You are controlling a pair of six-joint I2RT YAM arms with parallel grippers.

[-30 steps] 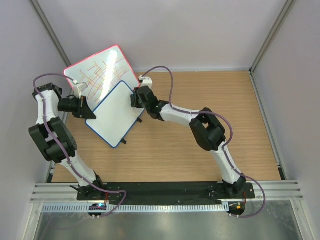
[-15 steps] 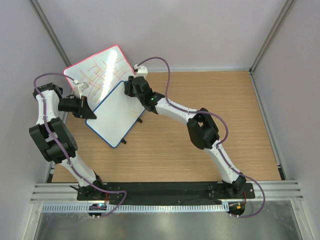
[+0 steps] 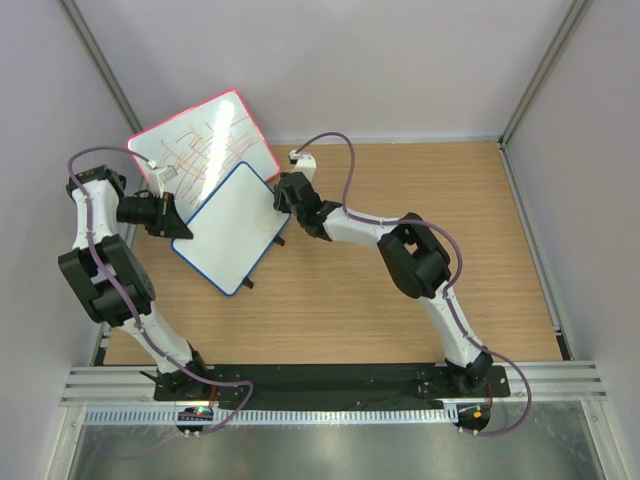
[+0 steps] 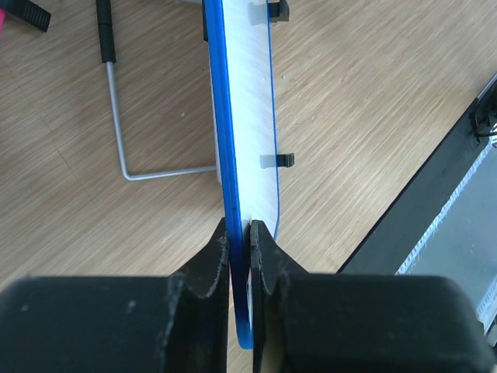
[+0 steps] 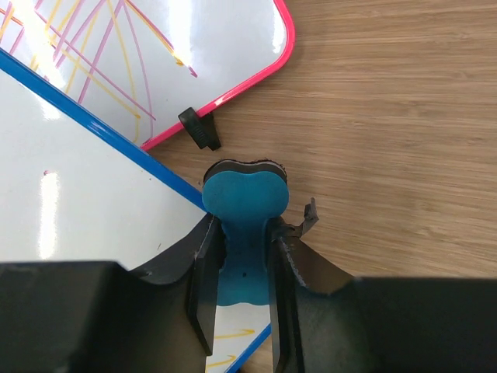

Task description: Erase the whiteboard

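Observation:
The whiteboard (image 3: 232,228), white with a thin blue frame, stands tilted at the table's left. My left gripper (image 3: 186,229) is shut on its left edge; in the left wrist view the blue frame (image 4: 225,116) runs straight between the fingertips (image 4: 239,247). My right gripper (image 5: 242,256) is shut on a blue eraser (image 5: 245,200), at the board's right edge (image 3: 283,197). The eraser's head overhangs the blue frame onto the wood. A few short yellow strokes (image 5: 233,336) show near the board's edge under the right gripper; the surface (image 5: 78,210) is otherwise white.
A larger pink-framed board (image 3: 203,140) covered in yellow and purple scribbles stands behind the whiteboard, its corner (image 5: 284,23) close to the eraser. A black foot clip (image 5: 199,128) and a wire stand (image 4: 116,124) rest on the wooden table (image 3: 420,180). Walls enclose three sides.
The right gripper with the eraser swept up-left along the whiteboard's upper right edge, then came back right to the board's right edge. The left gripper and board stayed still.

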